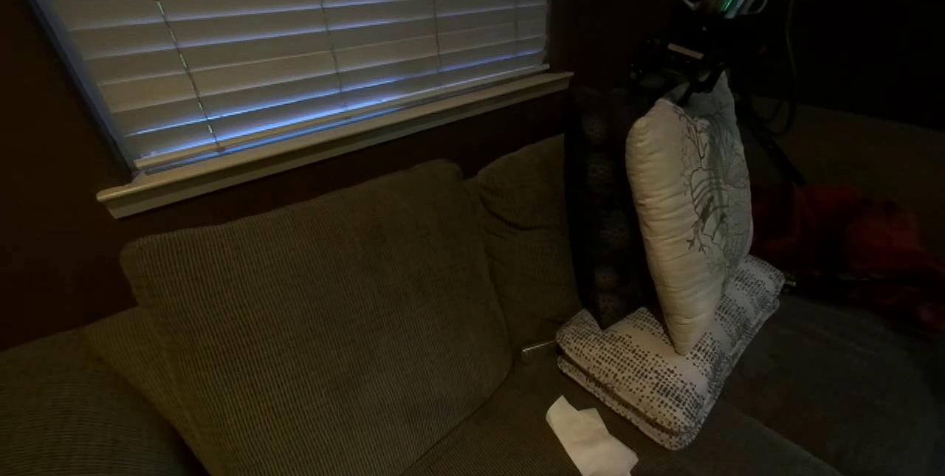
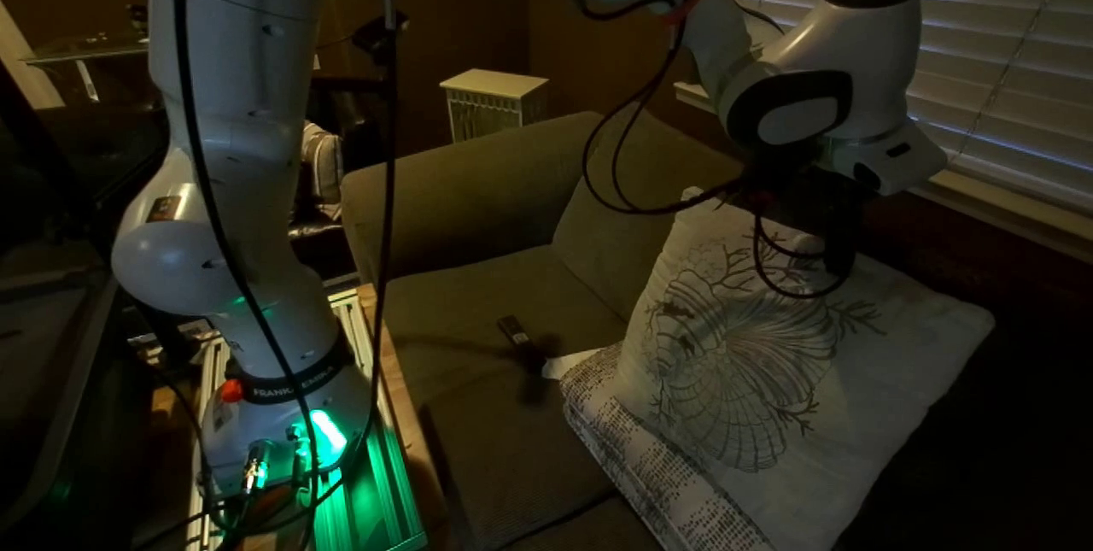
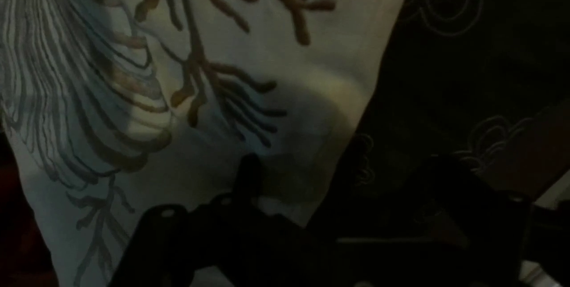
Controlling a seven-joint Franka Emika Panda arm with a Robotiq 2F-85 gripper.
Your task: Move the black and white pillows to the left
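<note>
The white pillow with the dark plant and shell print stands on its edge in both exterior views. Close beside it, nearer the window wall, the black pillow stands upright, its pale line pattern faint. My gripper is at their upper part, jaws wide apart. In the wrist view one of its fingers lies over the printed face of the white pillow, while the opposite one is over the dark area of the black pillow. The white pillow's edge runs between them. Darkness hides whether either finger touches cloth.
Both pillows rest on a greyish-white patterned pillow on the sofa. Large olive back cushions line the wall under the window sill. A white paper lies in front, and a dark remote lies on the seat.
</note>
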